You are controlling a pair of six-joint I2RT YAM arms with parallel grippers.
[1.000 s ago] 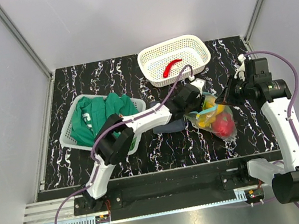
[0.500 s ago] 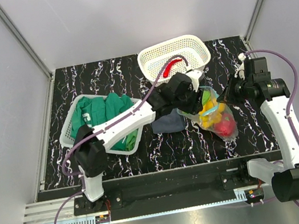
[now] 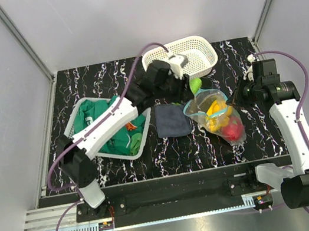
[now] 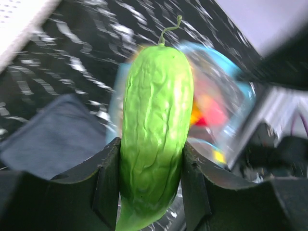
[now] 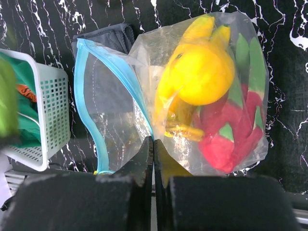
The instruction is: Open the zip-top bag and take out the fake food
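Likely lab: plain panelled test cell [image 3: 124,13]

Left gripper [image 4: 150,166], right gripper [image 5: 153,143], both closed

The left pincer [image 3: 191,87] holds the green vegetable [image 3: 197,84] between the white basket [image 3: 209,61] and the zip-top bag [image 3: 217,115] — mouth open.

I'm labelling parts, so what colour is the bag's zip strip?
Teal-blue; the zip strip shows best in the right wrist view.
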